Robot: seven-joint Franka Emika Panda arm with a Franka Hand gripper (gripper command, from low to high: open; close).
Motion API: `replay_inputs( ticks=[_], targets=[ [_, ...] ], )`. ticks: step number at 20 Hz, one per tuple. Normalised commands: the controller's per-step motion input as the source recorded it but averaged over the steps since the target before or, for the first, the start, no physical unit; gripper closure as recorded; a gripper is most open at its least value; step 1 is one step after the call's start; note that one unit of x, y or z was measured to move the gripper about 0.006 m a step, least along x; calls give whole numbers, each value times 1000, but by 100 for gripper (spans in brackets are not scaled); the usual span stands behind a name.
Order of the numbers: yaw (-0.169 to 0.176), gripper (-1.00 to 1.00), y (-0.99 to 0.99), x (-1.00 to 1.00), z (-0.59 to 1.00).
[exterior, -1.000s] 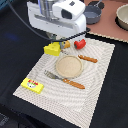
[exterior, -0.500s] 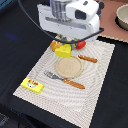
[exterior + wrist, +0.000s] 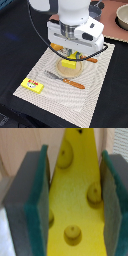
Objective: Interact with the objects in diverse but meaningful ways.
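My gripper (image 3: pixel 71 58) is shut on the yellow holed cheese wedge (image 3: pixel 70 64), which hangs just over the round tan plate (image 3: pixel 61 73) in the middle of the striped placemat (image 3: pixel 92 95). Whether the wedge touches the plate I cannot tell. In the wrist view the cheese wedge (image 3: pixel 75 188) fills the gap of the gripper (image 3: pixel 75 203), and a green pad (image 3: pixel 37 208) presses each of its sides. The yellow box with red marks (image 3: pixel 32 85) lies at the mat's near corner on the exterior view's left. The arm hides whatever lies behind it.
A fork with an orange handle (image 3: pixel 66 81) lies in front of the plate. An orange-handled utensil (image 3: pixel 92 59) pokes out beside the gripper. A grey pot (image 3: pixel 122 17) stands on a pinkish board at the back on the exterior view's right. Dark tabletop surrounds the mat.
The gripper has carried the cheese wedge from the mat's back left to over the plate, moving toward the exterior view's right and nearer the camera.
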Motion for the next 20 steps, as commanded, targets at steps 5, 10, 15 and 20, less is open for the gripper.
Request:
replay_inputs(
  ticks=[5, 10, 15, 20],
  targets=[
    [18, 100, 4, 87, -81],
    [26, 100, 19, 117, -248],
    [24, -100, 6, 62, 13],
    [2, -100, 49, 79, 523]
  ],
)
